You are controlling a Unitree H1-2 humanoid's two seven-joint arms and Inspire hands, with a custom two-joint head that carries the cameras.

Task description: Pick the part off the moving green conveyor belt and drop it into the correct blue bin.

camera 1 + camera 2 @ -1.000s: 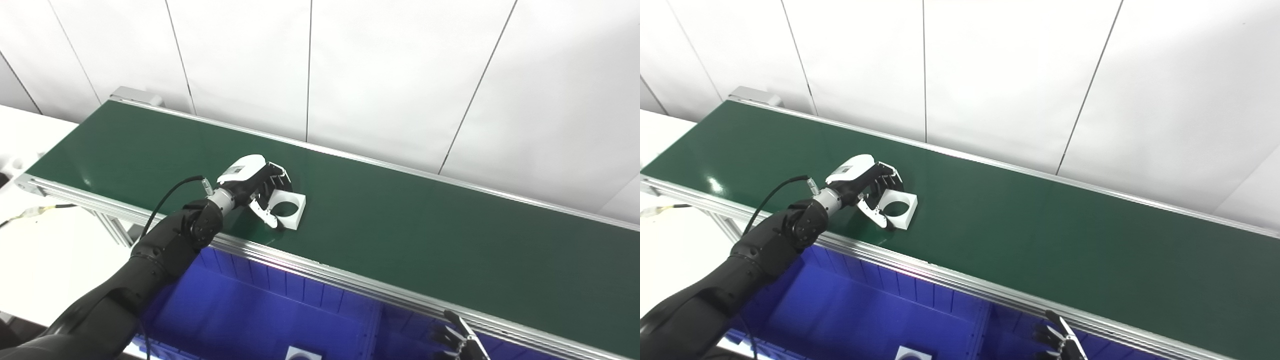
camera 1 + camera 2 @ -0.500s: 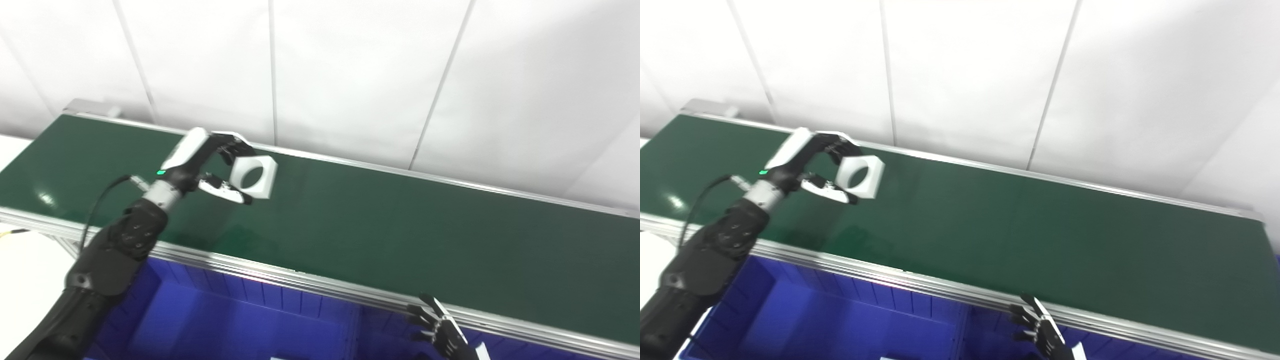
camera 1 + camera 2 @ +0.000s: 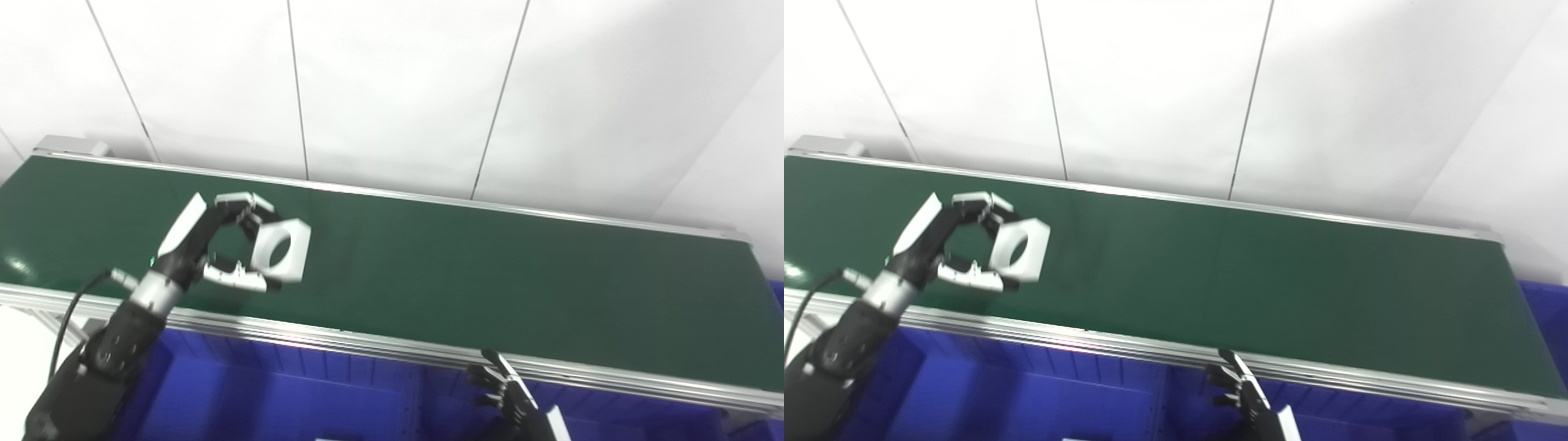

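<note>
Nearest, low in view, the right hand (image 3: 511,398) waits with fingers spread and empty above the deep blue plastic bin (image 3: 294,398). Beyond the bin's rim, the left hand (image 3: 214,248) pinches the white square block with a round hole (image 3: 280,250), held clear above the green conveyor belt (image 3: 490,269). The block looks rigid, light and smooth, so gripping opposite flat edges, as now, seems safest against slipping.

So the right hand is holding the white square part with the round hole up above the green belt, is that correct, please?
Not quite: it is the left hand, not the right, that holds the white square part above the green belt, as the left eye view shows.
</note>
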